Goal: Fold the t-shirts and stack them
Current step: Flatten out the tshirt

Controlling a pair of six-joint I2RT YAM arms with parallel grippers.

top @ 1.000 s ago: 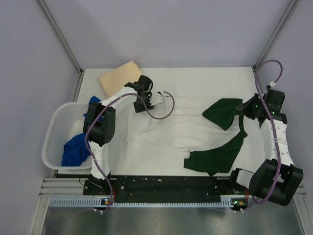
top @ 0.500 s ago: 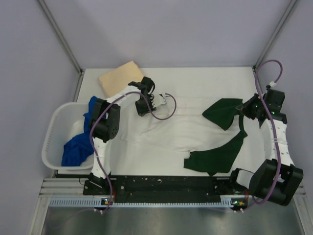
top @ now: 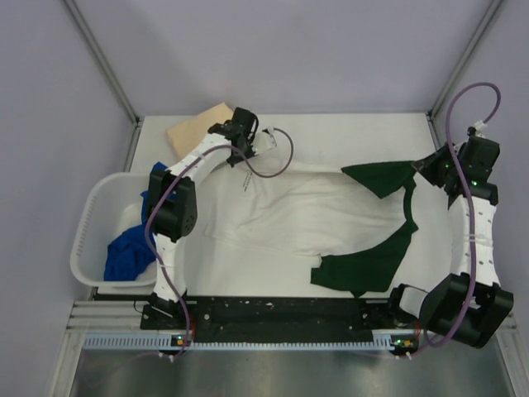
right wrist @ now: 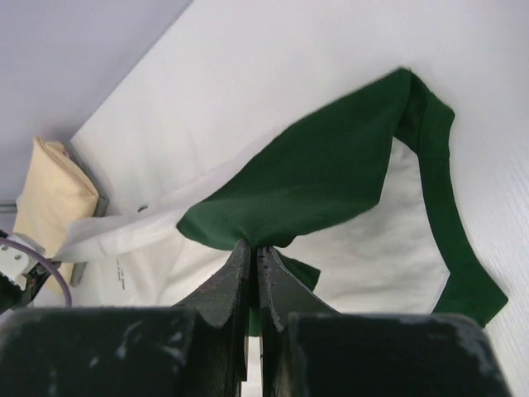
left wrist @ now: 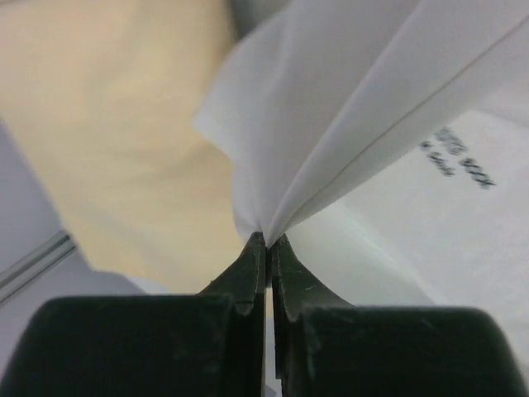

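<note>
A white t-shirt [top: 306, 215] with dark green sleeves lies spread across the table's middle. My left gripper [top: 245, 157] is shut on its white edge [left wrist: 347, 124] near the back left, and the cloth rises in folds from the closed fingertips [left wrist: 268, 240]. Small black print [left wrist: 463, 161] shows on the fabric. My right gripper [top: 421, 168] is shut on the far green sleeve [right wrist: 314, 182], pinched at its tips [right wrist: 253, 246] and held off the table. The other green sleeve [top: 364, 265] lies flat near the front. A folded tan t-shirt [top: 194, 132] sits at the back left. Blue t-shirts [top: 128, 252] lie in the basket.
A white plastic basket [top: 83, 240] stands off the table's left edge, beside the left arm's base. The tan shirt [left wrist: 116, 141] lies close behind the left gripper. Grey walls and metal frame posts close in the back and both sides.
The left gripper closed on the white shirt's edge and lifted it toward the back. The right gripper moved up and to the right with the green sleeve, drawing the shirt tighter.
</note>
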